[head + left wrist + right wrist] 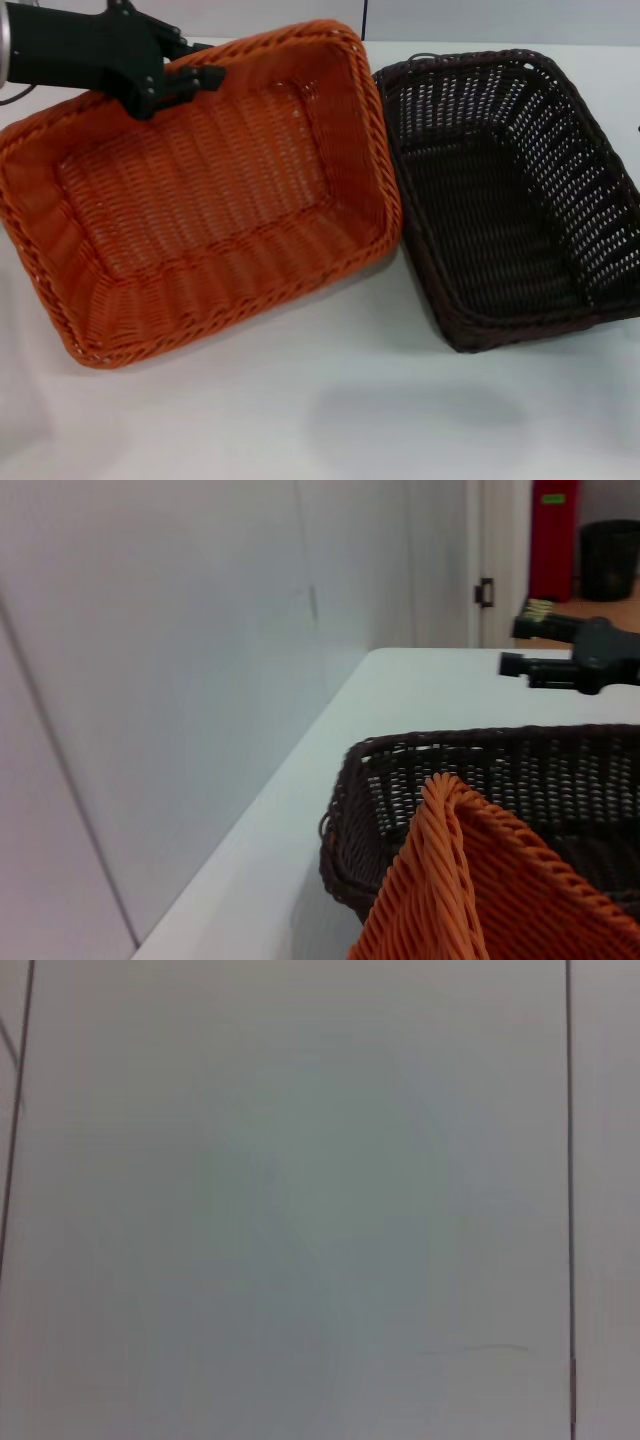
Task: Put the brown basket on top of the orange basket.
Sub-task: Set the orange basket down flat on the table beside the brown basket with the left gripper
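Note:
The orange basket (200, 210) is tilted, with its far rim raised. My left gripper (190, 80) is shut on that far rim, at the upper left of the head view. The brown basket (510, 200) rests on the white table to the right of the orange one. The orange basket's right rim touches or overlaps the brown basket's left rim. In the left wrist view a corner of the orange basket (480, 880) stands in front of the brown basket (480, 770). My right gripper (515, 640) shows far off in that view, open and empty above the table beyond the brown basket.
The white table (330, 420) extends in front of both baskets. A pale wall (150, 680) runs along the table's far edge. The right wrist view shows only a plain pale surface (320, 1200).

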